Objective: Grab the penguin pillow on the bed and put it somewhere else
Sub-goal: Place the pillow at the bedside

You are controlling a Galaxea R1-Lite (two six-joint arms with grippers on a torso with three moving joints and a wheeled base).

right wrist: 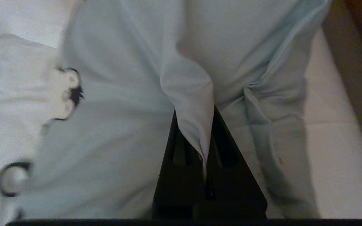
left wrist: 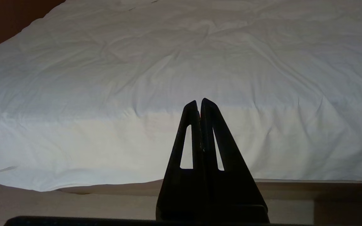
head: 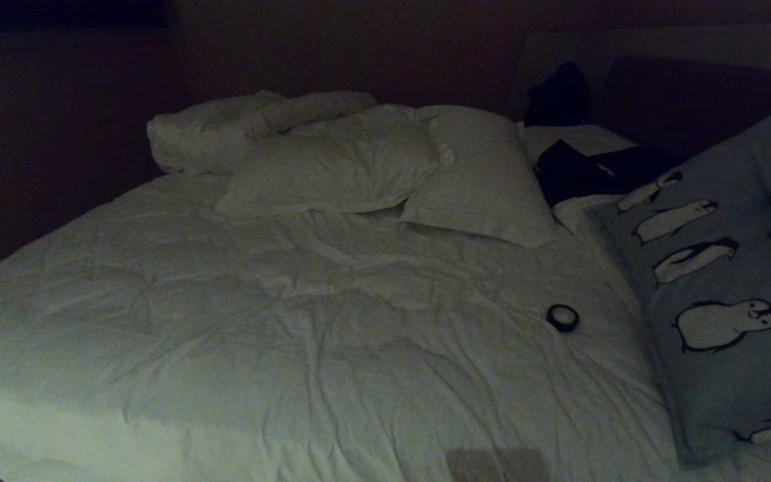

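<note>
Pinched fold of penguin pillow (right wrist: 196, 103) sat clamped in right claw (right wrist: 207, 150), rest hanging slack beyond claw over bed (head: 292, 321). Soft, light, floppy; cover alone may slip, so deeper bite on stuffing safer. Left claw (left wrist: 199, 103) clenched, empty, facing bed edge.

A dim home bedroom: wide bed (head: 225, 321) with rumpled white duvet, white pillows (head: 332, 164), dark headboard (head: 693, 94).

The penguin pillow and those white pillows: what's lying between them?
In the head view, a dark cloth lies on the bed between the penguin pillow and the white pillows.
</note>
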